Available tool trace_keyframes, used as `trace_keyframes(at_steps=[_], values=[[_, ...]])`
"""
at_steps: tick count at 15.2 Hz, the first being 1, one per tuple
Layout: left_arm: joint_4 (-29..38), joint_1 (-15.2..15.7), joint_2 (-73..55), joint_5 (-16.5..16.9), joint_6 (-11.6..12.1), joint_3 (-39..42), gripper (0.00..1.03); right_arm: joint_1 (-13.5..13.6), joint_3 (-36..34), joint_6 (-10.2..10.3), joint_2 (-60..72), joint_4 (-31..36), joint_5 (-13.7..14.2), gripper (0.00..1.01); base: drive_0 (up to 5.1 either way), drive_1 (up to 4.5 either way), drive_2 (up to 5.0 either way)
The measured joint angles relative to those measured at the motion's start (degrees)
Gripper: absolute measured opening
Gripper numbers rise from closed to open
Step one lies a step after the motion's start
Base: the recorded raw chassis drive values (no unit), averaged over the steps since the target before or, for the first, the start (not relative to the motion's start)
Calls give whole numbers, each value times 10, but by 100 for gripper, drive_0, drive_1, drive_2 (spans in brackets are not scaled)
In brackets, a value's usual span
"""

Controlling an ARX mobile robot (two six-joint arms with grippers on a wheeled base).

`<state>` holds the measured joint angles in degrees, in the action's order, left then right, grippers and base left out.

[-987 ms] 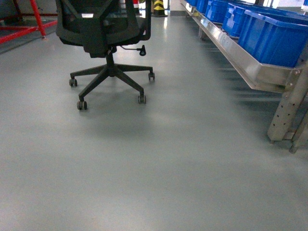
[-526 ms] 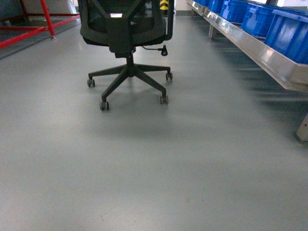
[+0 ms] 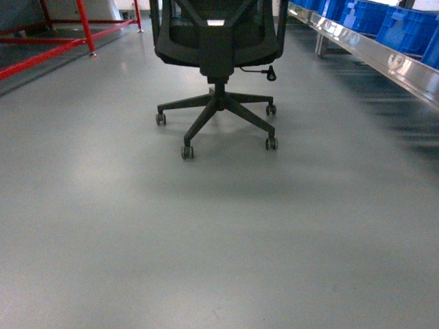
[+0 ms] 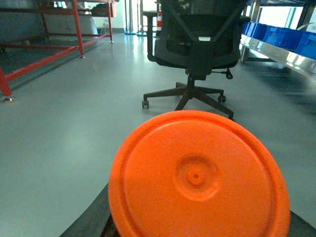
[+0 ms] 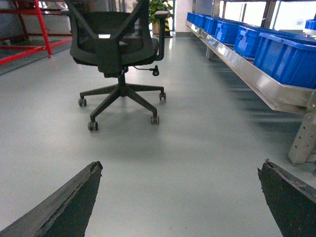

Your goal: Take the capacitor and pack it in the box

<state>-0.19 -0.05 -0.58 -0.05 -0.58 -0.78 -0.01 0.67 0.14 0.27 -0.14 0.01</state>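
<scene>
A: Where is the pale pink plastic box to be found — and which arm lies nearer it?

B: The box is not shown in any view, so its direction from either gripper cannot be judged. Grey floor, a black mesh office chair (image 3: 216, 65) on castors, a red steel frame (image 3: 65, 42) and blue plastic bins (image 5: 276, 47) on a metal rack are seen.

A: And the grippers?

B: The right gripper (image 5: 180, 197) is spread wide, nothing held between its dark fingers (image 5: 66, 202). The left gripper is partly closed — its view is filled by a round orange plastic disc (image 4: 197, 175), apparently carried.
</scene>
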Motion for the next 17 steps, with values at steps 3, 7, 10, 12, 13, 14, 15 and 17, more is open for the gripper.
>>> trace_keyframes(at_steps=[3,7,10,12,13,14,15,17], values=[[-3,0,0,0,0,0,44,0,0,0,0,-2,0,98,-501,244,244],[-2,0,0,0,0,0,44,0,0,0,0,0,0,98,-499,247,247],[-3,0,0,1,0,0,44,0,0,0,0,-3,0,98,-495,251,251],[-2,0,0,0,0,0,44,0,0,0,0,0,0,98,-501,245,245],[-2,0,0,0,0,0,44,0,0,0,0,-2,0,98,-511,235,235],[-2,0,0,0,0,0,44,0,0,0,0,-2,0,98,-511,235,235],[-1,0,0,0,0,0,44,0,0,0,0,-1,0,98,-508,238,238],[-2,0,0,0,0,0,44,0,0,0,0,-1,0,98,-500,245,245]])
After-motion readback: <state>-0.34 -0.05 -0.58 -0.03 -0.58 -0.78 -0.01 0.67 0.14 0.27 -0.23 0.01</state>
